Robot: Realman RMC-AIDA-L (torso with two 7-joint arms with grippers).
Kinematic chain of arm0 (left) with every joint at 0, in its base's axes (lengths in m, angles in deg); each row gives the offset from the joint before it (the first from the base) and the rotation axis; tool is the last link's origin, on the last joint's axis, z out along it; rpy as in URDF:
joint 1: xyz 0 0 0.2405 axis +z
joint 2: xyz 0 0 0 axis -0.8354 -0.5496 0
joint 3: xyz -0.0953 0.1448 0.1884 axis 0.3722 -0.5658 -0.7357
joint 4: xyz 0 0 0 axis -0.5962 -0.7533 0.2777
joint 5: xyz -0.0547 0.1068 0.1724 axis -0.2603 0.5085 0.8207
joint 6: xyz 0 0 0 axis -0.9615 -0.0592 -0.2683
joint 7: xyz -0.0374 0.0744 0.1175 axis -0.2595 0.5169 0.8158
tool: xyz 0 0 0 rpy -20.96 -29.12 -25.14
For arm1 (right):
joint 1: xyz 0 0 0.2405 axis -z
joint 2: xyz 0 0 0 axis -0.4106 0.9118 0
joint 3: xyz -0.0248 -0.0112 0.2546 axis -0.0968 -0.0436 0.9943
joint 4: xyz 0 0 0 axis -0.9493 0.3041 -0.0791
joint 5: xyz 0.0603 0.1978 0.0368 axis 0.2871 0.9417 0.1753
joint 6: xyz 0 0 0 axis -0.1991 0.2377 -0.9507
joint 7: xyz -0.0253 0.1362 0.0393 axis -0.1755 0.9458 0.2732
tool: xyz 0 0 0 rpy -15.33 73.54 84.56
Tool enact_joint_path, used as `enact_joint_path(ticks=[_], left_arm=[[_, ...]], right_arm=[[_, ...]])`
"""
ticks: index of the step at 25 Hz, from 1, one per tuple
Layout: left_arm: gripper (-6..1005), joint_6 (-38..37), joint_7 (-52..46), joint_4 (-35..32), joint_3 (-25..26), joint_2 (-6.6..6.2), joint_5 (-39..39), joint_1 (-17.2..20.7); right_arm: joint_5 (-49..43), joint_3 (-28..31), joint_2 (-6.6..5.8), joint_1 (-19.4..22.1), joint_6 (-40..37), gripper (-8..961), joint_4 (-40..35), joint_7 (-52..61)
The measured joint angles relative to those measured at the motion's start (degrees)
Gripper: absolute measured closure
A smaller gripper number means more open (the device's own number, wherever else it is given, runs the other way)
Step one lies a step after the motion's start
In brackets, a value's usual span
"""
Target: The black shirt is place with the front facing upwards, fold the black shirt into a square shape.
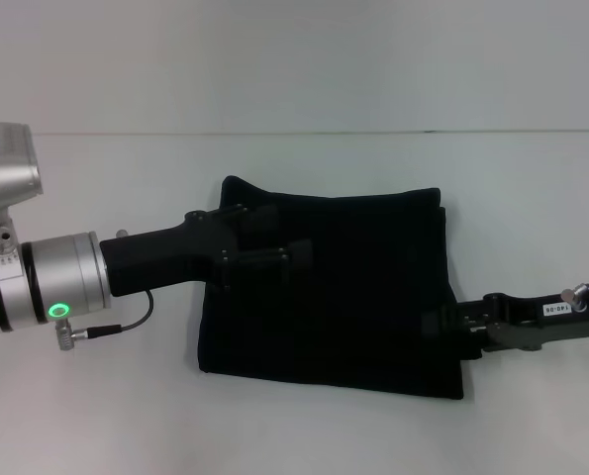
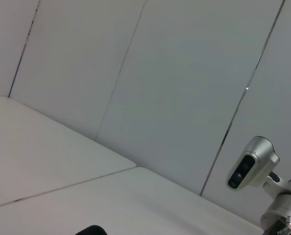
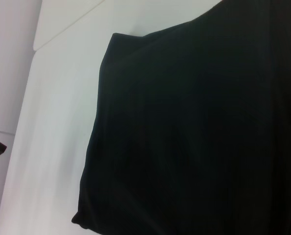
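Observation:
The black shirt point(image 1: 343, 297) lies folded in a rough square on the white table point(image 1: 304, 435). Its lettering and neck label are hidden. My left gripper point(image 1: 278, 236) reaches in from the left over the shirt's upper left part, and its two fingers stand apart with nothing between them. My right gripper point(image 1: 444, 327) comes in low from the right at the shirt's right edge, dark against the cloth. The right wrist view is mostly filled by the shirt point(image 3: 199, 127), with its folded corners towards the table.
The white table point(image 3: 52, 122) runs all round the shirt to a pale back wall point(image 1: 294, 59). The left wrist view shows wall panels point(image 2: 174, 88), the table top point(image 2: 47, 161) and the right arm's wrist camera point(image 2: 252, 162).

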Motion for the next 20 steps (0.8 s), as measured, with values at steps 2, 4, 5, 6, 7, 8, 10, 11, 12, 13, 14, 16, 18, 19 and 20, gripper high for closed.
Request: enact_joint_path(ticks=[2, 4, 5, 6, 7, 8, 10, 11, 12, 13, 14, 16, 18, 19, 20], left_arm=[[125, 0.03, -0.04, 0.00, -0.02, 0.07, 0.00, -0.08], [125, 0.04, -0.14, 0.00, -0.03, 0.08, -0.03, -0.13], [125, 0.05, -0.17, 0.00, -0.03, 0.09, -0.07, -0.15], [125, 0.07, -0.22, 0.03, -0.03, 0.10, -0.22, -0.16], [125, 0.07, -0.22, 0.03, -0.03, 0.10, -0.22, -0.16], [125, 0.09, -0.23, 0.06, -0.02, 0.10, -0.29, -0.16], [125, 0.14, -0.24, 0.11, 0.01, 0.10, -0.35, -0.20], [125, 0.17, -0.24, 0.13, 0.08, 0.12, -0.36, -0.23], [125, 0.22, -0.25, 0.15, 0.13, 0.15, -0.36, -0.25], [125, 0.22, -0.25, 0.15, 0.13, 0.15, -0.36, -0.25], [125, 0.35, -0.26, 0.19, 0.19, 0.19, -0.37, -0.26], [125, 0.58, -0.27, 0.23, 0.20, 0.19, -0.40, -0.27], [125, 0.88, -0.28, 0.28, 0.28, 0.19, -0.47, -0.31], [125, 0.96, -0.30, 0.30, 0.32, 0.19, -0.48, -0.32], [125, 0.98, -0.35, 0.32, 0.37, 0.19, -0.51, -0.35]], right_arm=[[0.00, 0.03, -0.14, 0.22, -0.26, 89, -0.09, 0.00], [-0.01, 0.04, -0.24, 0.39, -0.34, 192, -0.14, -0.02], [-0.01, 0.03, -0.28, 0.46, -0.35, 235, -0.15, -0.13], [-0.01, 0.01, -0.29, 0.49, -0.34, 278, -0.16, -0.26], [-0.01, 0.00, -0.29, 0.52, -0.30, 322, -0.16, -0.41], [-0.01, 0.00, -0.28, 0.53, -0.28, 365, -0.17, -0.57], [-0.01, 0.00, -0.17, 0.55, -0.39, 449, -0.22, -1.05], [-0.01, 0.04, -0.13, 0.57, -0.55, 490, -0.27, -1.33], [0.00, 0.13, -0.12, 0.61, -0.79, 532, -0.29, -1.62], [0.04, 0.30, -0.12, 0.70, -1.15, 573, -0.33, -2.03], [0.10, 0.48, -0.16, 0.80, -1.54, 614, -0.38, -2.41], [0.28, 1.02, -0.04, 1.57, -3.32, 700, -2.22, -2.86], [0.31, 1.25, 0.19, 1.95, -4.17, 791, -3.27, -2.87], [0.34, 1.59, 0.43, 2.36, -5.15, 837, -4.53, -2.87], [0.36, 1.96, 0.70, 2.80, -6.06, 882, -5.57, -2.88]])
